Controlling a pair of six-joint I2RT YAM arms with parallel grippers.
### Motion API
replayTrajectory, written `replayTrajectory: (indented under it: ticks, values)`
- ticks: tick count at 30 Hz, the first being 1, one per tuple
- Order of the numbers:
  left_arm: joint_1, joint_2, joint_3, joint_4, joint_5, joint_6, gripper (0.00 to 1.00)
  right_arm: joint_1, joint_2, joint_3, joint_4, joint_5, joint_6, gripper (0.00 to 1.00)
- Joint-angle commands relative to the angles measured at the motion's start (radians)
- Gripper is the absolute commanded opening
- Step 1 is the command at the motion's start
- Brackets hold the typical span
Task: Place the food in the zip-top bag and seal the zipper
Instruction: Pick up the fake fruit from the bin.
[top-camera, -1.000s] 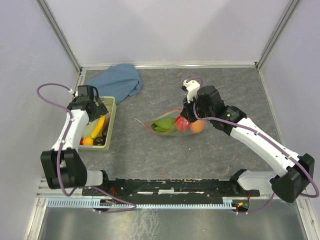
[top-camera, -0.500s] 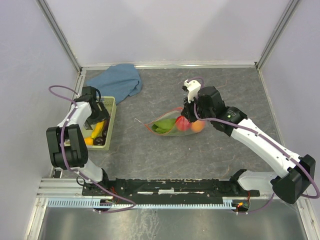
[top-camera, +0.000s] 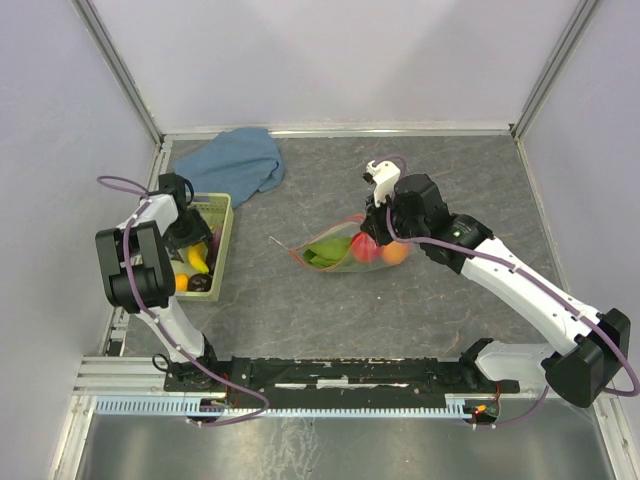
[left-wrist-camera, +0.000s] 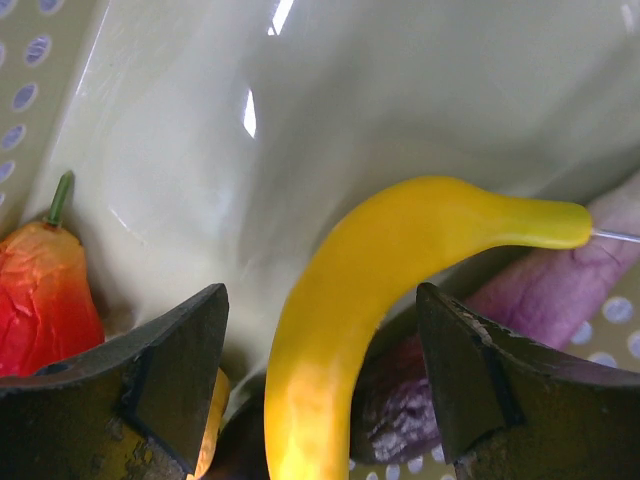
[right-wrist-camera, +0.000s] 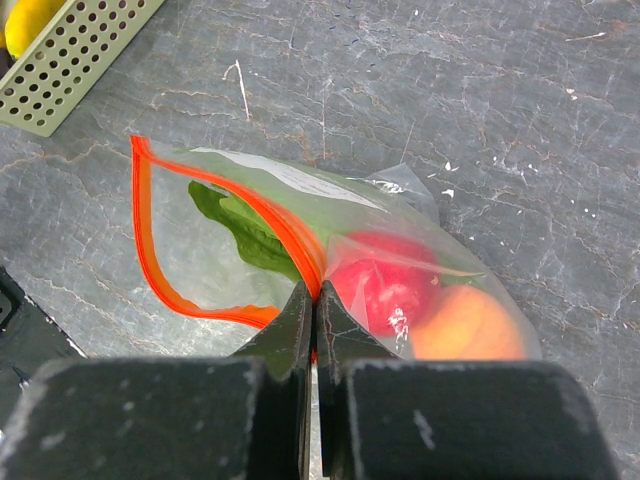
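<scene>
The clear zip-top bag (top-camera: 345, 250) lies mid-table with its red-orange zipper (right-wrist-camera: 150, 230) gaping open. Inside are a green leaf (right-wrist-camera: 245, 230), a red fruit (right-wrist-camera: 385, 285) and an orange fruit (right-wrist-camera: 470, 325). My right gripper (right-wrist-camera: 314, 300) is shut on the bag's zipper edge. My left gripper (left-wrist-camera: 320, 390) is open inside the pale green basket (top-camera: 222, 215), its jaws either side of the yellow banana (left-wrist-camera: 350, 300). A dark purple vegetable (left-wrist-camera: 560, 290) lies under the banana, and a red-orange fruit (left-wrist-camera: 45, 290) lies to its left.
A blue cloth (top-camera: 232, 162) lies at the back left behind the basket. Grey walls and metal posts enclose the table. The basket's perforated corner (right-wrist-camera: 70, 55) shows at the right wrist view's upper left.
My left gripper has dropped lower into the basket over the banana, its arm moving toward the back of the table. The right gripper and bag have stayed still.
</scene>
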Motion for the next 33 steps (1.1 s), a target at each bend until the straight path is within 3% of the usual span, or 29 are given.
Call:
replayTrajectory:
  ticks: [1, 7, 15, 23, 33]
  values:
    - [0.004, 0.060, 0.091, -0.015, 0.051, 0.038, 0.80, 0.006, -0.015, 0.006, 0.058, 0.016, -0.009, 0.04]
    - [0.005, 0.128, 0.122, -0.028, 0.065, 0.045, 0.71, 0.006, -0.005, 0.013, 0.051, 0.018, -0.009, 0.03]
    - [0.006, 0.084, 0.119, -0.030, 0.035, 0.050, 0.41, 0.006, 0.016, 0.033, 0.031, 0.010, -0.010, 0.02]
    - [0.004, -0.068, 0.096, -0.020, 0.015, 0.034, 0.31, 0.007, 0.036, 0.064, 0.003, 0.005, -0.010, 0.02]
    - [-0.065, -0.358, 0.036, 0.044, 0.057, 0.010, 0.27, 0.006, 0.063, 0.093, -0.017, 0.020, 0.006, 0.02]
